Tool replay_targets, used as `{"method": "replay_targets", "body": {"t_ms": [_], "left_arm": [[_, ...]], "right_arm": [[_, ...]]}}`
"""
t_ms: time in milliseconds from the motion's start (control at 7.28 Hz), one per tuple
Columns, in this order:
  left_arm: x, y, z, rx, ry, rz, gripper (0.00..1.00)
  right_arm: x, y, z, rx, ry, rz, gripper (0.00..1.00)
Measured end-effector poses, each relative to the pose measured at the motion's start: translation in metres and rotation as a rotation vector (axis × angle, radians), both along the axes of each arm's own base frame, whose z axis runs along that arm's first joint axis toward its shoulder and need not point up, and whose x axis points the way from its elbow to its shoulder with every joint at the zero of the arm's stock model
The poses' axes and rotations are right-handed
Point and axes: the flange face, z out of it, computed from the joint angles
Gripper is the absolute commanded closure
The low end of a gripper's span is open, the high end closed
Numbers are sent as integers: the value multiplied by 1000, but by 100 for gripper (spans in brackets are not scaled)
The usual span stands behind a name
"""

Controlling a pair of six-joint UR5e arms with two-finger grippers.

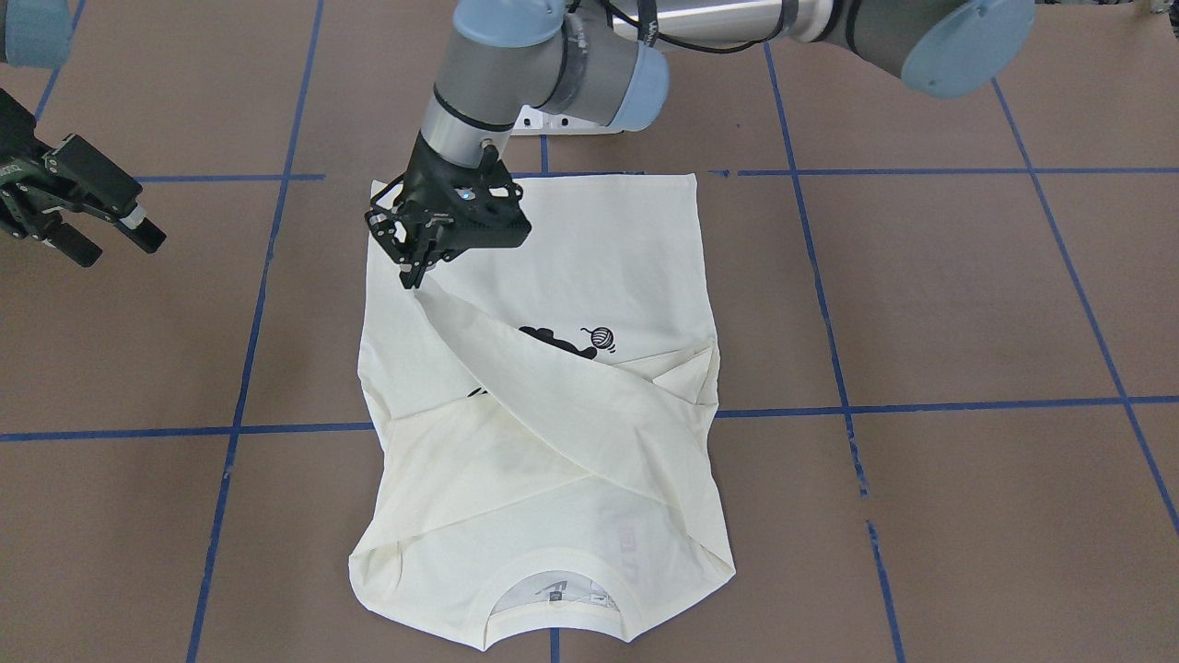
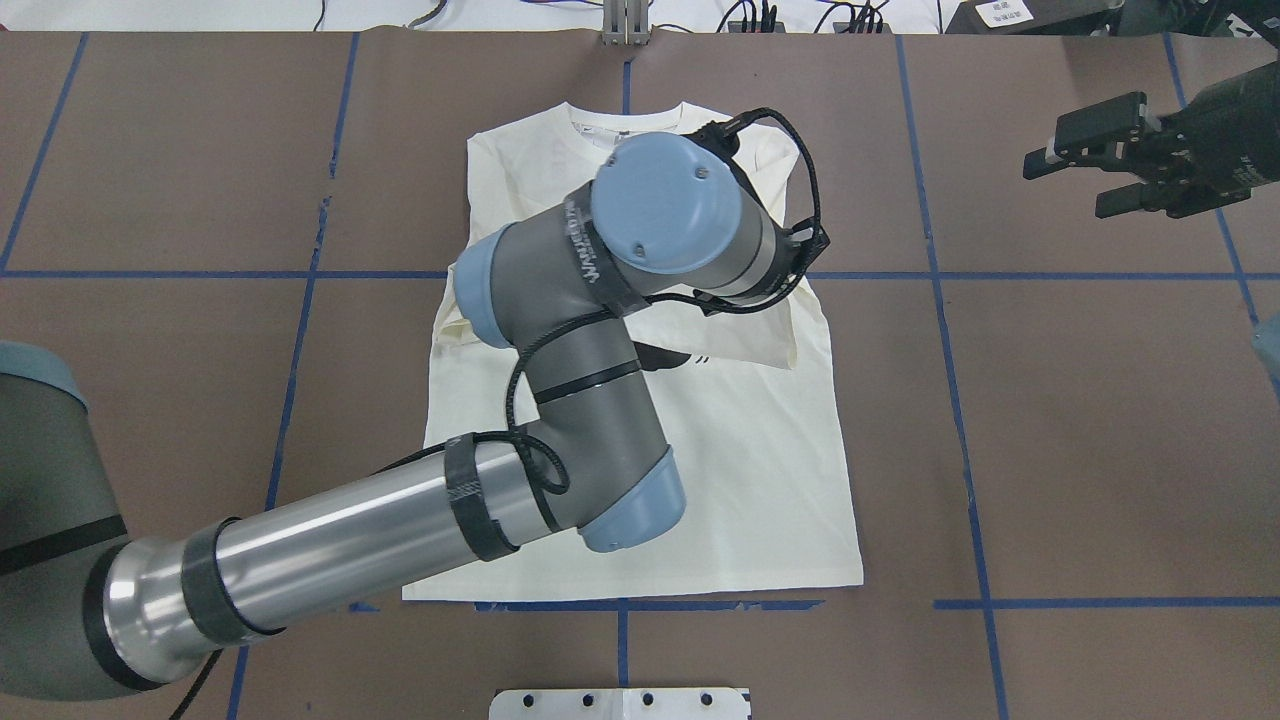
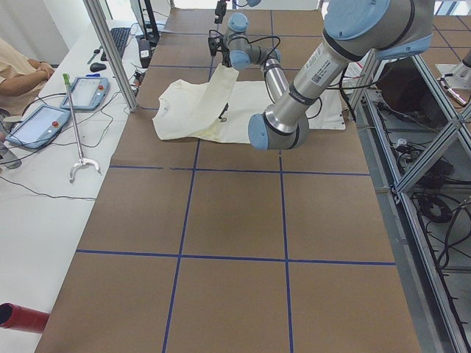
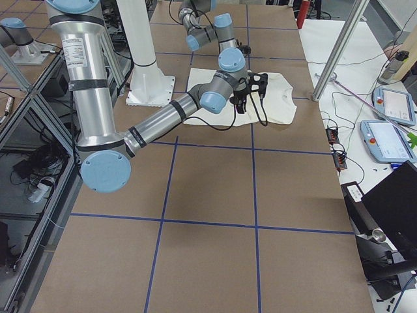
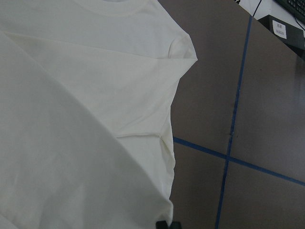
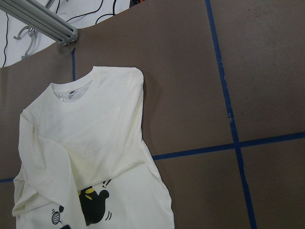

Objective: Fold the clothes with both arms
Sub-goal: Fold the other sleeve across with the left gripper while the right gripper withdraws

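The cream-white long-sleeved shirt (image 1: 553, 442) lies flat in the middle of the table, collar on the far side from the robot. The black cat print (image 1: 557, 341) and yarn ball (image 1: 601, 339) are partly covered. One sleeve is folded across the chest. My left gripper (image 1: 416, 273) is shut on the cuff of the other sleeve, holding it raised and stretched diagonally over the shirt. In the overhead view the left arm hides this gripper and much of the shirt (image 2: 740, 480). My right gripper (image 1: 115, 241) is open and empty, hovering over bare table well to the side; it also shows in the overhead view (image 2: 1085, 185).
Brown table (image 1: 967, 304) marked with a blue tape grid. White pedestal base (image 1: 553, 120) just behind the shirt's hem. Aluminium frame posts (image 3: 110, 51) and a side table with teach pendants (image 3: 88, 92) and a seated person (image 3: 18, 73) beyond the table's far edge.
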Motion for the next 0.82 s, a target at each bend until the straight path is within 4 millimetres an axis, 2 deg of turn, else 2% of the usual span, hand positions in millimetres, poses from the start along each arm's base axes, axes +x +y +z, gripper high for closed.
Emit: {"method": "replay_targets", "body": {"t_ms": [137, 275, 412, 549, 687, 824], "left_arm": [[13, -5, -8, -20, 21, -26, 16], [12, -8, -12, -24, 36, -39, 16], [-3, -9, -15, -24, 46, -49, 15], [-33, 2, -1, -24, 46, -54, 8], [-83, 29, 28, -15, 49, -52, 8], [-123, 51, 46, -6, 54, -50, 8]], "right_arm": [[2, 2, 2, -3, 1, 1, 0], [2, 3, 3, -7, 2, 2, 0], [-2, 5, 4, -13, 1, -3, 0], [-12, 10, 5, -27, -2, -21, 0], [-22, 18, 7, -46, -5, -41, 0], [-31, 29, 7, -57, -9, -63, 0]]}}
